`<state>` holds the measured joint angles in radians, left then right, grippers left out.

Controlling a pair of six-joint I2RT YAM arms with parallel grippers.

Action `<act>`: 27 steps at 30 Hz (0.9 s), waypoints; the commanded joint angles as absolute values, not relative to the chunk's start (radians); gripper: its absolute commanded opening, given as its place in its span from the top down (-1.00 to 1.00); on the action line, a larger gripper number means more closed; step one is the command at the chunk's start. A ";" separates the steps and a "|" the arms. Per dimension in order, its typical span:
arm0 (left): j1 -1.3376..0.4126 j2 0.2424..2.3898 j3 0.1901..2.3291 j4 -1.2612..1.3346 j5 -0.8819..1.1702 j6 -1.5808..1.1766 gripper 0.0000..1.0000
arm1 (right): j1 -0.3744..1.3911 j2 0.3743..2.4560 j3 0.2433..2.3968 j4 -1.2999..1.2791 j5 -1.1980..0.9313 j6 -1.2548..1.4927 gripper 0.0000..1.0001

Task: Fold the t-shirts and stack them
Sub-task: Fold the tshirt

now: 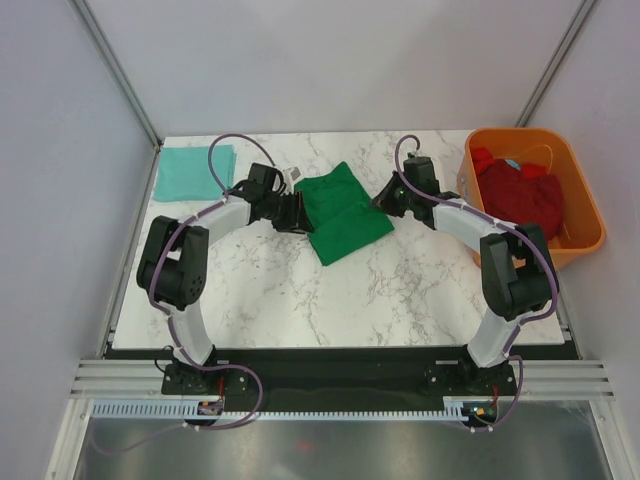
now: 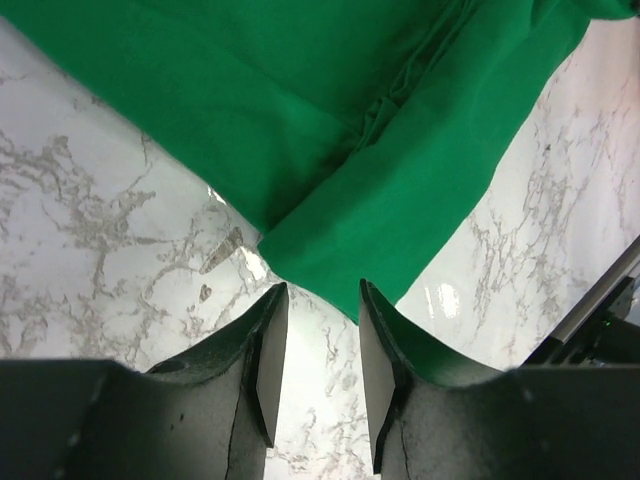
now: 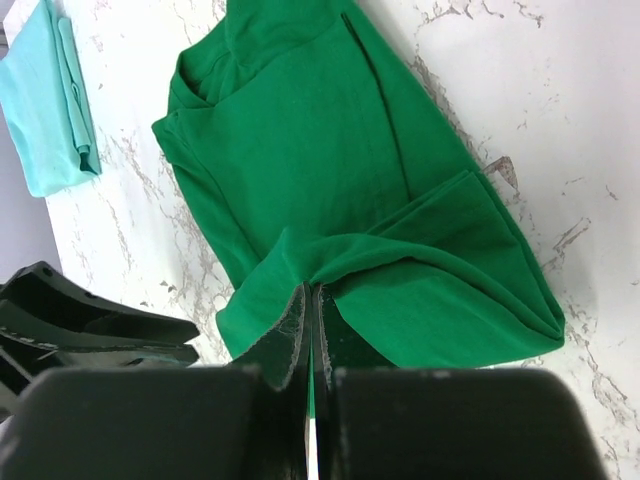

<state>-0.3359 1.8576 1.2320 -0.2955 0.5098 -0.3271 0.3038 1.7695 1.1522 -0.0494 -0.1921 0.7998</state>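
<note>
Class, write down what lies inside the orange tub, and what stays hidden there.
Inside the orange tub lie crumpled dark red t-shirts, with a small pale blue scrap at their far edge. Whatever lies beneath them, and the tub's floor, is covered.

White marble-veined tabletop (image 1: 300,290) lay under soft even light, pale grey panel walls (image 1: 330,60) enclosed three sides, slim metal posts (image 1: 116,70) lined the back corners, slotted rail (image 1: 330,408) crossed the near edge.

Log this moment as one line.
right gripper: shut on green shirt edge | left gripper: open at shirt corner | teal shirt: folded, far left | red shirts: in tub
</note>
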 commanded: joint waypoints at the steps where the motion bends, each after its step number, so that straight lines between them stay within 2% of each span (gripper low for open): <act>1: -0.336 1.911 1.229 -0.241 0.574 -0.200 0.15 | 0.298 1.730 1.141 -0.006 -0.219 0.810 1.00; 16: -0.334 1.967 1.241 -0.183 0.551 -0.164 0.10 | 0.296 1.744 1.132 0.041 -0.241 0.821 1.00; 20: -0.336 1.982 1.238 -0.172 0.583 -0.164 0.16 | 0.296 1.752 1.132 0.048 -0.245 0.825 1.00; 22: -0.336 1.976 1.233 -0.167 0.583 -0.164 0.22 | 0.296 1.752 1.134 0.049 -0.245 0.825 1.00; 23: -0.336 1.973 1.232 -0.166 0.583 -0.164 0.43 | 0.295 1.749 1.131 0.049 -0.244 0.824 1.00; 26: -0.336 1.945 1.232 -0.166 0.575 -0.166 0.75 | 0.290 1.744 1.126 0.049 -0.239 0.824 1.00; 27: -0.336 1.933 1.232 -0.166 0.572 -0.169 0.93 | 0.288 1.743 1.124 0.048 -0.241 0.824 1.00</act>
<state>-0.3359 1.9709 1.2240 -0.2031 0.5606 -0.2100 0.2966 1.7679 1.1351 0.0090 -0.2314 0.8165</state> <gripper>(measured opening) 0.123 0.007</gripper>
